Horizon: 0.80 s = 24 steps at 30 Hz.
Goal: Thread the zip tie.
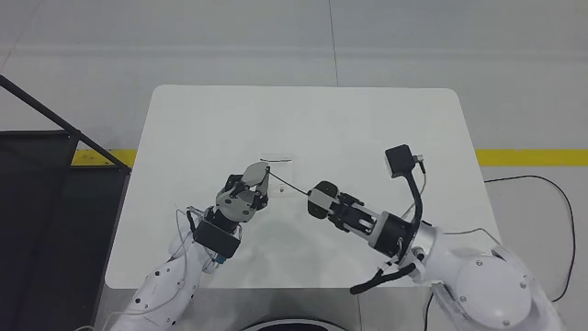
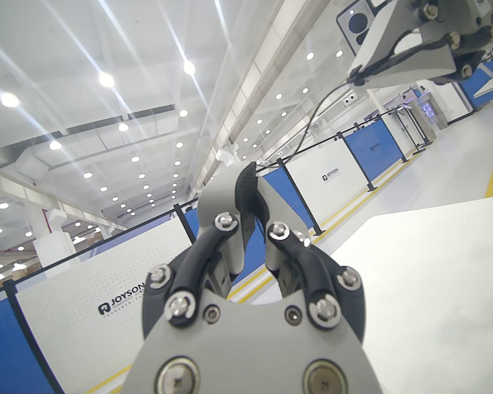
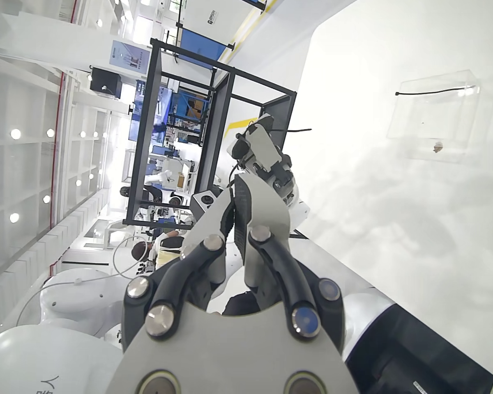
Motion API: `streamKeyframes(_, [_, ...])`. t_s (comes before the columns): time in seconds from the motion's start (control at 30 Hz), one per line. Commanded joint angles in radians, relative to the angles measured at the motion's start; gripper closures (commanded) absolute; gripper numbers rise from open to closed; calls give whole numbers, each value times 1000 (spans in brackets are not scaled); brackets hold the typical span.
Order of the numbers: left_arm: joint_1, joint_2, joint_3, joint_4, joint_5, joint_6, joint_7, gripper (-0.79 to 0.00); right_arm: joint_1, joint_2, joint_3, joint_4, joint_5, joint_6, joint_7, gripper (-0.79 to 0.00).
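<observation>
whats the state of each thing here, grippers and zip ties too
left gripper, shut on zip tie
right gripper, shut on zip tie
zip tie, held between both grippers, not looped
spare zip tie, lying straight across clear tray, unthreaded
clear tray, resting on table

Our arms wear glossy white shells with black bands at the joints. The left hand and right hand are alike: a grey plate, black link bars pinned by silver screws, and pale grey fingers lined with ribbed black pads. A black camera box tops one wrist, with a black cable curving from it.
</observation>
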Motion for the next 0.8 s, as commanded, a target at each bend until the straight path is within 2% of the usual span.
streamKeyframes(0.0, [0, 0, 0, 0, 0, 0, 0, 0, 10, -1, 3, 0, 8, 6, 5, 0])
streamKeyframes(0.4, [0, 0, 0, 0, 0, 0, 0, 0, 53, -10, -32, 0, -25, 71, 13, 0])
streamKeyframes(0.77, [0, 0, 0, 0, 0, 0, 0, 0, 148, -21, -152, 4, -201, 284, 26, 0])
